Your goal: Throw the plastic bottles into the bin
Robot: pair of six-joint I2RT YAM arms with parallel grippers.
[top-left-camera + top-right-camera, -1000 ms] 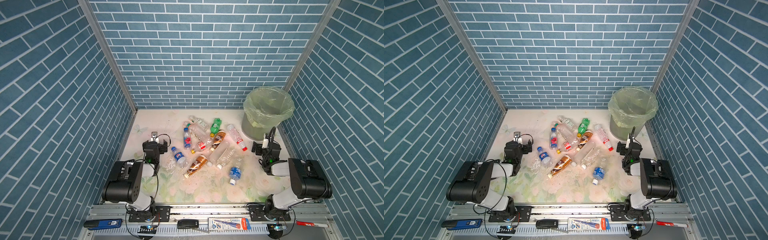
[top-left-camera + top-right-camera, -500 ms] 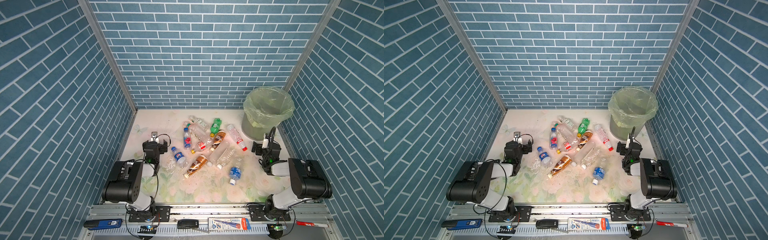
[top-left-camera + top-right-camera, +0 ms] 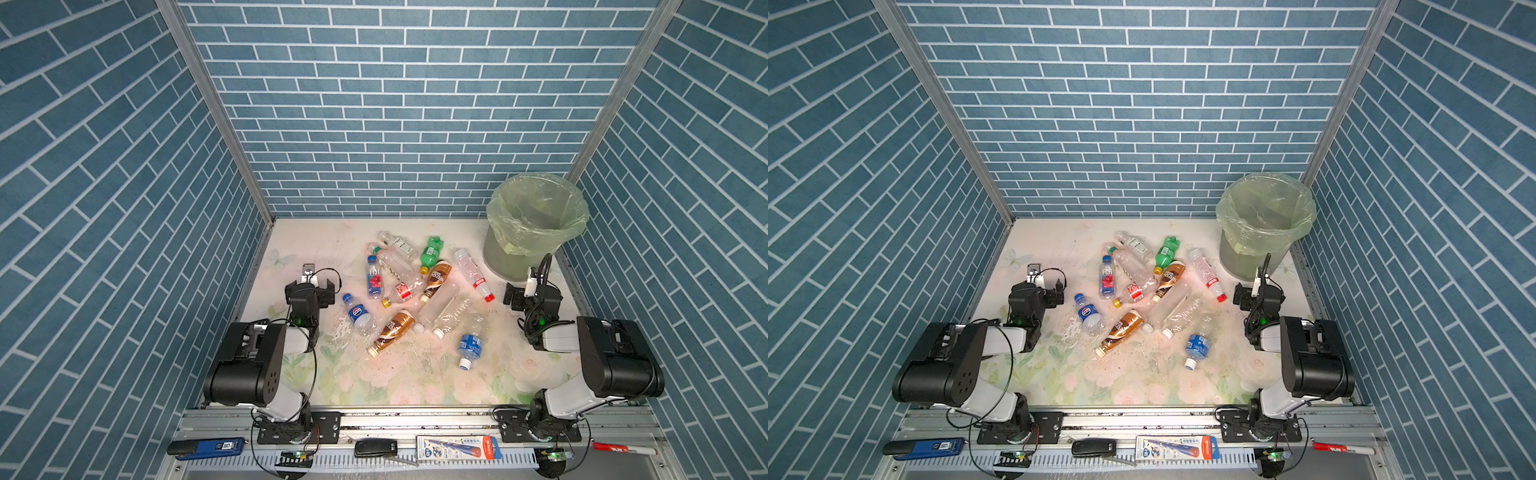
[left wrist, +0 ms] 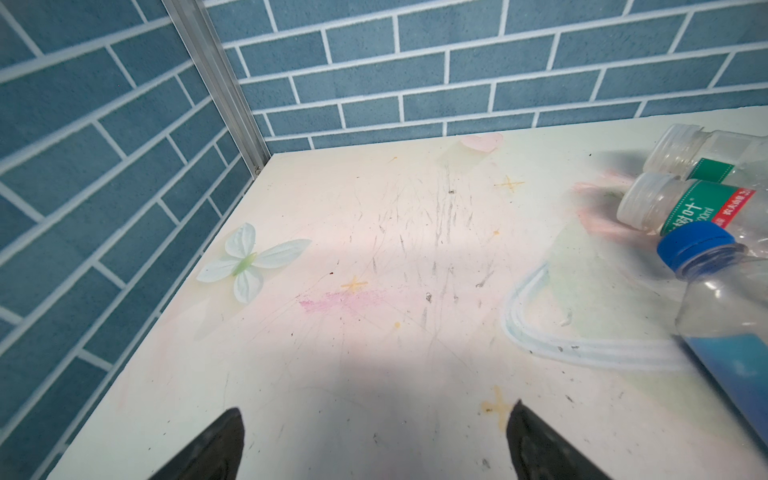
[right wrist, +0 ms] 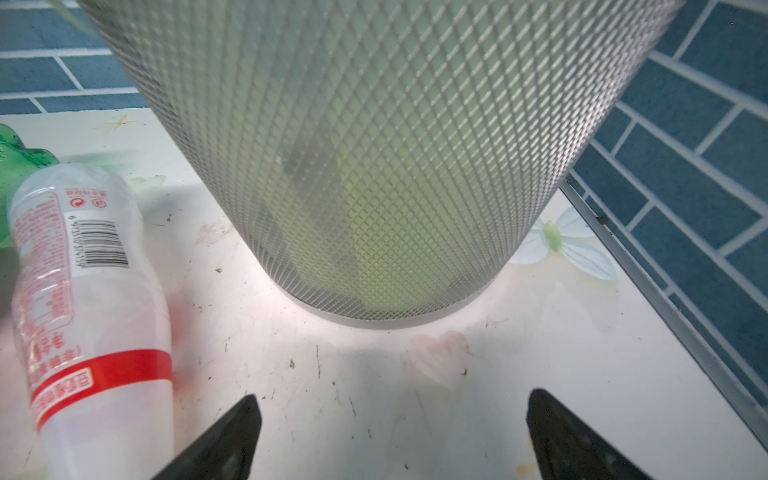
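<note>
On the pale floral-print worktop (image 3: pixel 374 386), mid-area, about a dozen small plastic bottles (image 3: pixel 415 291) lie on their sides in a loose heap, all outside the bin. The green plastic bottle (image 3: pixel 430 252) is on the heap's far side. One brown bottle with a cream cap (image 3: pixel 437 277) is just in front of it, and a second brown bottle (image 3: pixel 394 329) lies nearer the front. A clear bottle with blue label and blue cap (image 3: pixel 356 312) sits at the heap's left edge. Another blue-label bottle with a white cap (image 3: pixel 469 348) lies apart at front right. A white-labelled bottle with red cap (image 3: pixel 473 273) lies nearest the bin, not touching it.

The round grey mesh bin (image 3: pixel 498 259) stands upright in the far right corner, with a pale green translucent bag (image 3: pixel 511 232) folded over its rim.

The left end effector (image 3: pixel 309 286) is low over the worktop just left of the heap. It is released, jaws spread wide, and in the left wrist view (image 4: pixel 374 415) there is only bare worktop between the fingers. A blue-capped bottle (image 4: pixel 698 249) shows close by, untouched.

The right end effector (image 3: pixel 527 293) is low, just in front of the bin and facing its mesh wall (image 5: pixel 374 166). It is also released and holds nothing (image 5: pixel 390 399).

Blue brick-pattern walls (image 3: pixel 395 104) enclose three sides. On the front rail lie a blue-black tool (image 3: pixel 208 446), a black stapler and a red marker (image 3: pixel 619 449).
</note>
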